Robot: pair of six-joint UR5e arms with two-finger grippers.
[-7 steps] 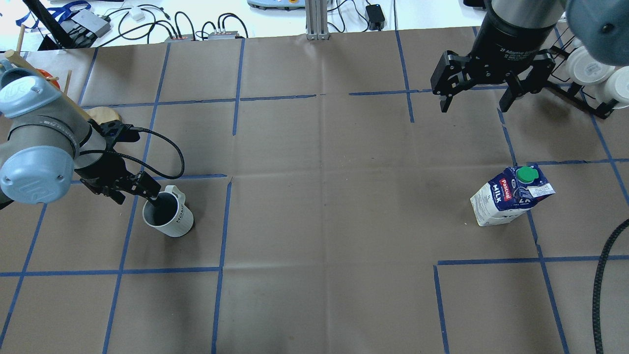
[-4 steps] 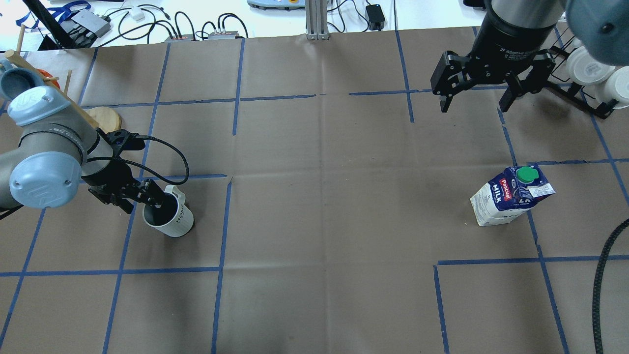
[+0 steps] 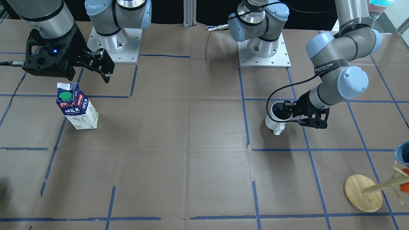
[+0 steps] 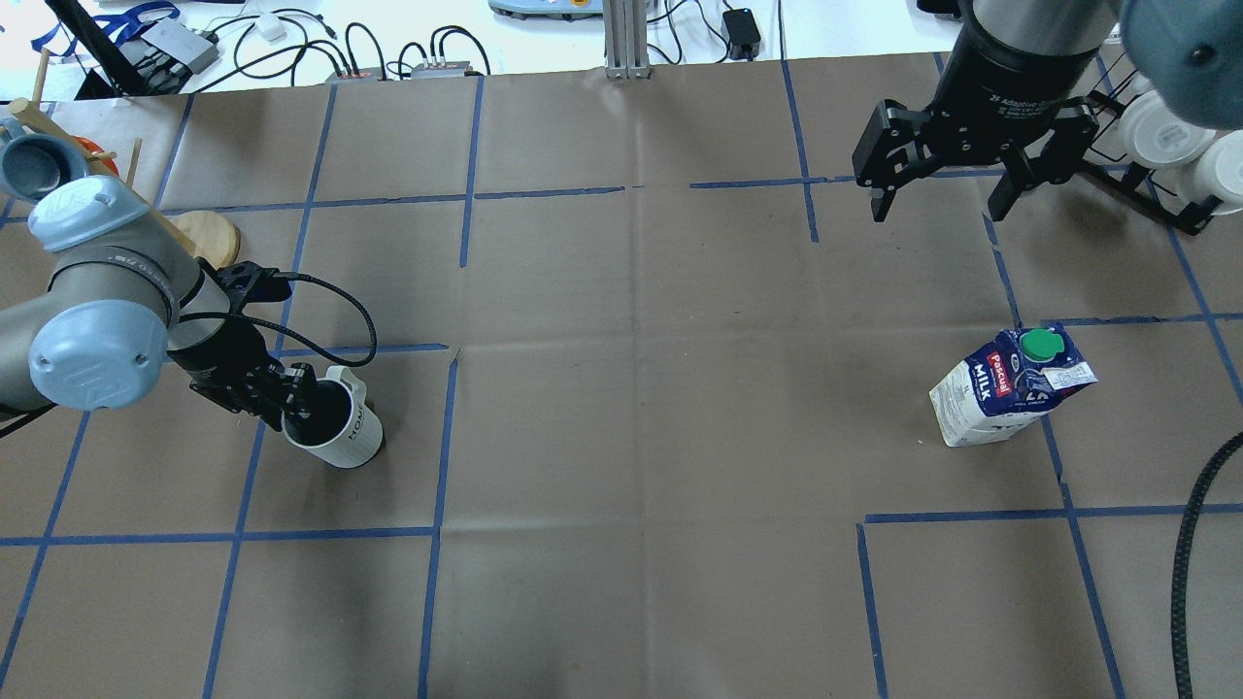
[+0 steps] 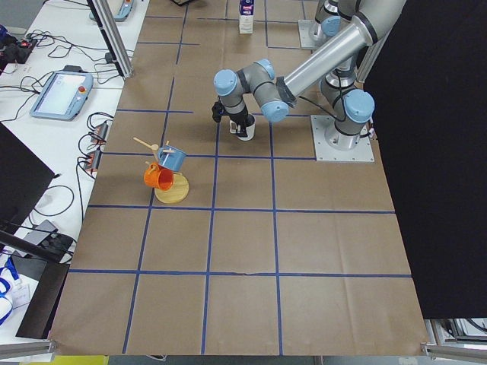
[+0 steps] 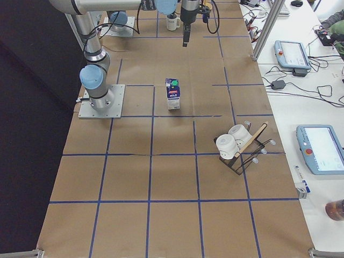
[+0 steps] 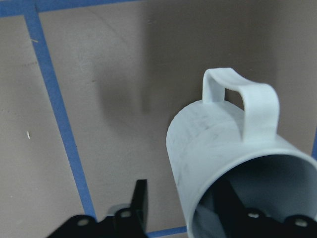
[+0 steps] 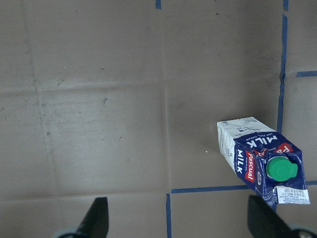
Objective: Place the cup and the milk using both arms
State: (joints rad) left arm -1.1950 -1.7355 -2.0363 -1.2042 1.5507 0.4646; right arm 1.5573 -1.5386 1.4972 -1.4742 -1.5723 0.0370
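Observation:
The white cup [image 4: 342, 439] stands upright on the left of the table, also in the front view [image 3: 276, 121] and the left wrist view [image 7: 223, 144]. My left gripper [image 4: 296, 405] is closing and straddles the cup's near wall, one finger inside and one outside, with a gap showing outside. The milk [image 4: 1005, 388] stands upright on the right, also in the front view [image 3: 76, 107] and the right wrist view [image 8: 257, 158]. My right gripper [image 4: 947, 199] is open and empty, high above the table, beyond the milk.
A wooden mug tree [image 4: 209, 233] with a blue and an orange mug stands at the far left. A black rack with white cups [image 4: 1165, 146] stands at the far right. A black cable [image 4: 1190, 563] hangs at the right edge. Blue tape lines grid the brown table.
My left arm has shifted and its gripper has settled a little lower and nearer on the cup's rim. The cup, the milk and the right gripper have barely moved.

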